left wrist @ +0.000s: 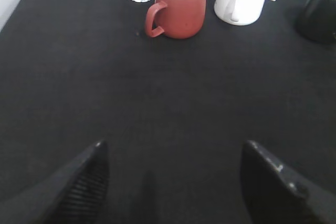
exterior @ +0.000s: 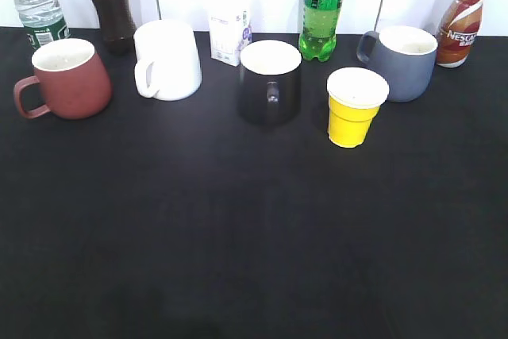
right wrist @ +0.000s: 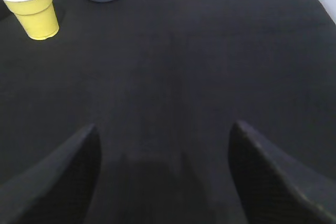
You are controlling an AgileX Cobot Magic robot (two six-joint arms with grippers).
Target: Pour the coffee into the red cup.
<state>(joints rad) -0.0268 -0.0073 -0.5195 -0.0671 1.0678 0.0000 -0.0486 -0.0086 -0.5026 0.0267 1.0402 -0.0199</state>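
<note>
The coffee bottle (exterior: 463, 25), curvy with a Nescafe label, stands upright at the far right back of the black table. The red cup (exterior: 70, 78) sits at the far left, handle to the left; it also shows in the left wrist view (left wrist: 180, 8). My left gripper (left wrist: 173, 153) is open and empty over bare table, well short of the red cup. My right gripper (right wrist: 164, 135) is open and empty over bare table. Neither gripper shows in the exterior view. The coffee bottle is out of the left wrist view; only its bottom edge shows in the right wrist view.
Back row: a water bottle (exterior: 36, 5), a cola bottle (exterior: 109, 1), a white mug (exterior: 167, 59), a small white carton (exterior: 229, 36), a black mug (exterior: 270, 82), a green soda bottle (exterior: 324, 7), a yellow paper cup (exterior: 353, 106) and a grey mug (exterior: 403, 62).
</note>
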